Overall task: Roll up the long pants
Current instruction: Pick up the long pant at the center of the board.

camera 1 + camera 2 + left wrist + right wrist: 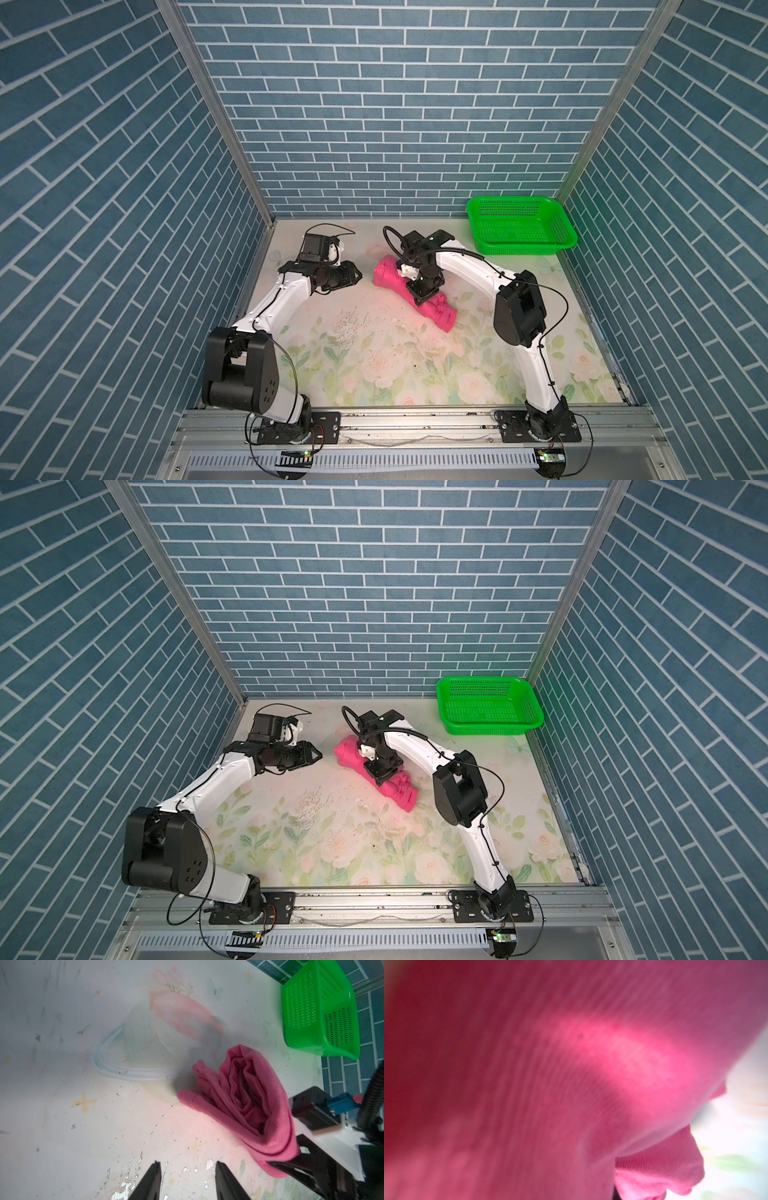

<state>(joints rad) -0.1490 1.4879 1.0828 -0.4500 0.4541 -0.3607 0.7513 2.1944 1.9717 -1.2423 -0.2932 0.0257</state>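
Roughly: long pants hang rolled into a thick log above the far middle of the floral surface. Its long axis runs diagonally, from far-left to near-right. In the left wrist view the far-left end faces the camera, showing packed folds. The near-right end is crumpled.

Right gripper holds the log's middle up off the surface. Its jaws are sunk in the cloth, and the right wrist view is filled with blurred pink.

Left gripper is left of the log's far-left end, pointing at it and apart from it. Its jaws are spread with only surface between them.

Edges and room:
- A green basket sits in the far-right corner, well apart from the roll.
- Broad bare surface lies on the near side of the log.
- A narrower strip lies between the log and the far wall.
- The right forearm arches over just right of the log.
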